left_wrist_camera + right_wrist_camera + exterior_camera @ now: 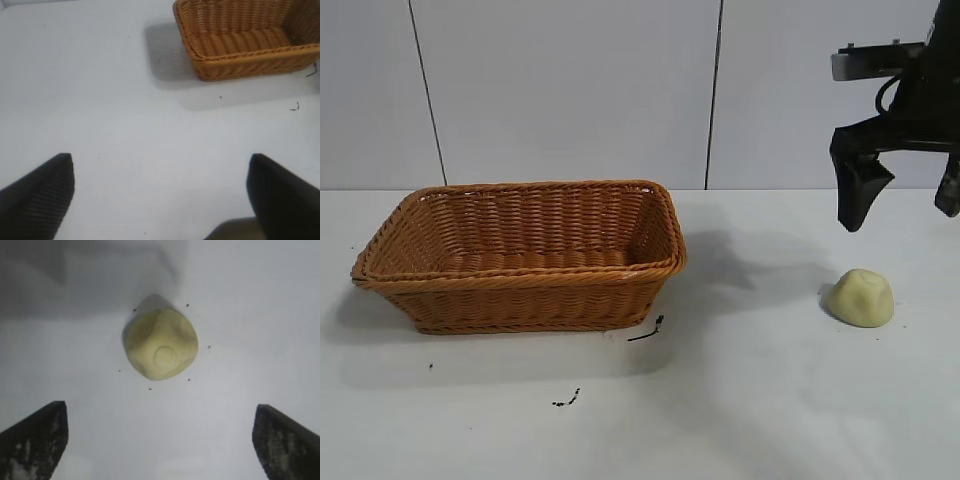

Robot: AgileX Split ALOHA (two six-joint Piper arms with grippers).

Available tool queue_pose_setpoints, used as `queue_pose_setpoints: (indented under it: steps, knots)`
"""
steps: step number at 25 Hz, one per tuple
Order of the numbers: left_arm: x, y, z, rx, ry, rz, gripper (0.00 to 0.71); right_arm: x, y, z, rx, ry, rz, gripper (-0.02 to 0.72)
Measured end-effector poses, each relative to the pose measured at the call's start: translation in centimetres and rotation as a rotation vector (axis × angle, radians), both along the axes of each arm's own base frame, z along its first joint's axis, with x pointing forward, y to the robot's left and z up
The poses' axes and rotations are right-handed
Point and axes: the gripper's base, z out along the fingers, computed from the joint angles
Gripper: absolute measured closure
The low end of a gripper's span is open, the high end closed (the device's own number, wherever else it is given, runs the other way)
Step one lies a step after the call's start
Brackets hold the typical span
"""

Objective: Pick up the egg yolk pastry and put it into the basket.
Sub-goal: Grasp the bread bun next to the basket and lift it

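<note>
At right of the exterior frame, the right gripper (pixel 902 205) hangs wide open above the egg yolk pastry (pixel 861 297), not touching it.

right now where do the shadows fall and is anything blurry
Exterior view: the basket throws a soft shadow toward the camera on the table, and a faint arm shadow lies between basket and pastry. Right wrist view: pastry sharp, right claw tips soft. Left wrist view: left claw tips blurred.

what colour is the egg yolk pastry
Pale yellow, smooth and matte, with a faint round dimple on top. The egg yolk pastry shows best in the right wrist view.
</note>
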Motion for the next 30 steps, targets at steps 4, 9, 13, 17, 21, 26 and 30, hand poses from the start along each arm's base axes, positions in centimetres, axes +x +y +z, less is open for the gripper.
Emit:
queue_pose_setpoints:
  steps: [4,9,13,17,21,26,30]
  knots:
    - [0.0,0.0,0.0,0.000,0.000,0.000,0.014,0.7,0.3,-2.5,0.033,0.011,-0.022,0.010]
    - [0.0,0.0,0.0,0.000,0.000,0.000,0.014,0.9,0.4,-4.9,0.034,0.050,-0.026,0.010]
    - [0.0,0.0,0.0,0.000,0.000,0.000,0.014,0.9,0.4,-5.7,0.035,0.070,-0.029,0.010]
    - [0.0,0.0,0.0,0.000,0.000,0.000,0.014,0.8,0.4,-5.7,0.035,0.074,-0.029,0.139]
    - [0.0,0.0,0.0,0.000,0.000,0.000,0.014,0.8,0.3,-5.7,0.027,0.077,-0.023,0.367]
    - [0.0,0.0,0.0,0.000,0.000,0.000,0.014,0.8,0.2,-5.5,0.014,0.075,-0.013,0.425]
    - [0.0,0.0,0.0,0.000,0.000,0.000,0.014,1.0,0.1,-3.3,0.000,0.040,-0.002,0.432]
